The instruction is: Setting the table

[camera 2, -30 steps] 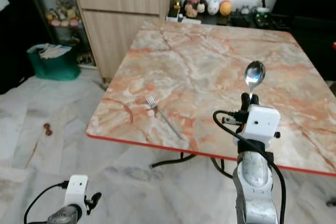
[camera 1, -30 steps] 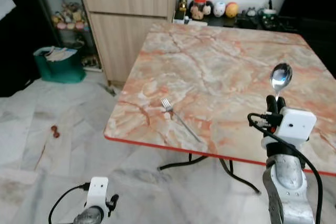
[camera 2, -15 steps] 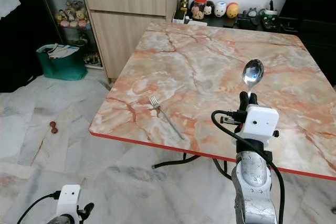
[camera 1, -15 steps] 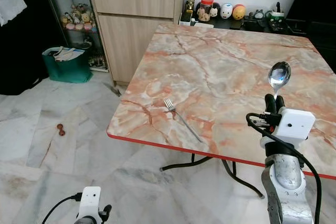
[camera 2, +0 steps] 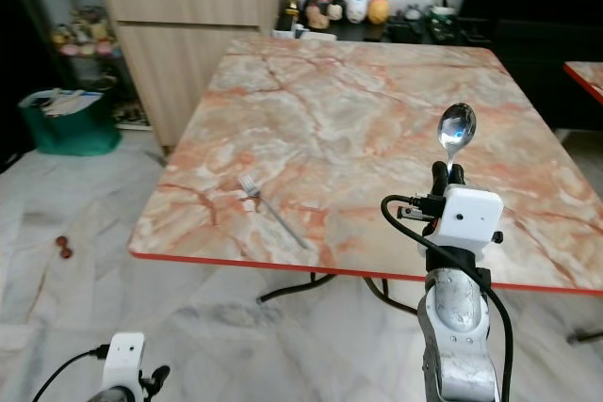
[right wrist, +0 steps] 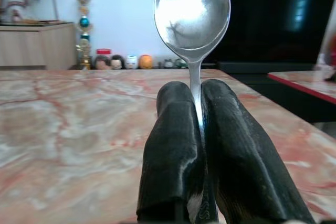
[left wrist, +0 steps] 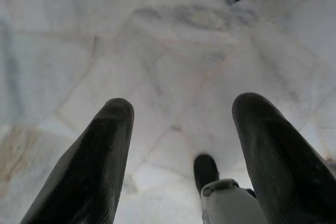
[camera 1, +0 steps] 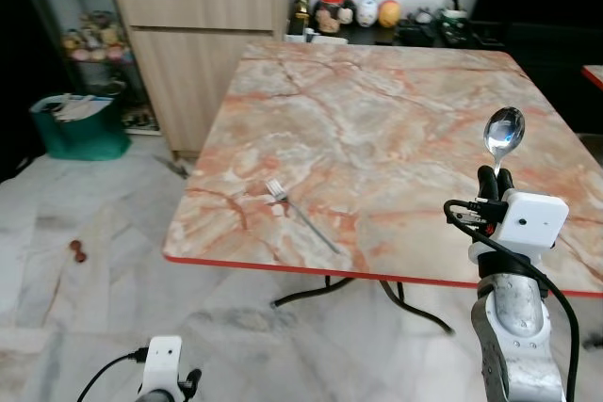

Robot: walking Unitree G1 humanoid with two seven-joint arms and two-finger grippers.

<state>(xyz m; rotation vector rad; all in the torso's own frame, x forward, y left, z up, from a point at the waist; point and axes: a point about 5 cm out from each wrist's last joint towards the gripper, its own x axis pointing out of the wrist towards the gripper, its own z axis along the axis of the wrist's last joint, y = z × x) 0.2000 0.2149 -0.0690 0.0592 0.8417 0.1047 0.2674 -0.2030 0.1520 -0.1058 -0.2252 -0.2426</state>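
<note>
Right eye view: right gripper [camera 2: 445, 174] is pinching spoon [camera 2: 457, 131] upright, bowl up; fork [camera 2: 270, 210] is lying on table [camera 2: 377, 110] to its left, tines pointing away.

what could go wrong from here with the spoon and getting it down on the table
The spoon stands upright, pinched only by its thin handle in the right gripper, with the bowl well above the jaws. It could pivot or slip as the arm moves.

The fork lies near the table's red front edge; a low sweep might knock it to the floor.

The left gripper hangs open over the floor, too low to help steady anything.
</note>
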